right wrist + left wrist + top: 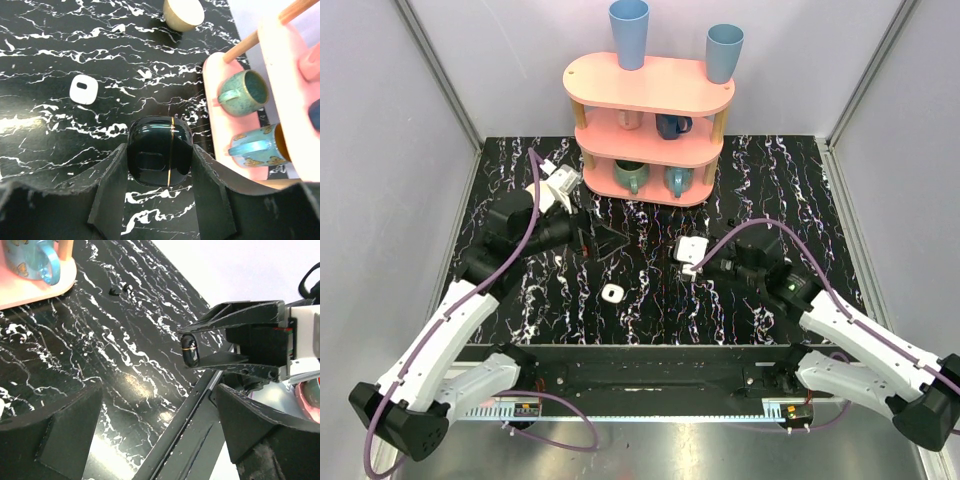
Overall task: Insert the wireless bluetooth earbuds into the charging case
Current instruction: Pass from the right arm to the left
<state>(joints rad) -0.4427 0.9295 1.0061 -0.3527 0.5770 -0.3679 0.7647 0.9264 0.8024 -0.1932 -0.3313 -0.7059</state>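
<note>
The pink shelf [650,85] at the table's [770,180] far edge carries mugs [628,176] on its tiers (two blue cups [629,33] on top). The left claw [157,388] stands spread and empty. The right claw [159,150] pinches the charging case, a glossy black pod [160,162]. A small, white, rounded-square thing with a dark slot lies mid-table toward the near edge, apart from both claws.
</note>
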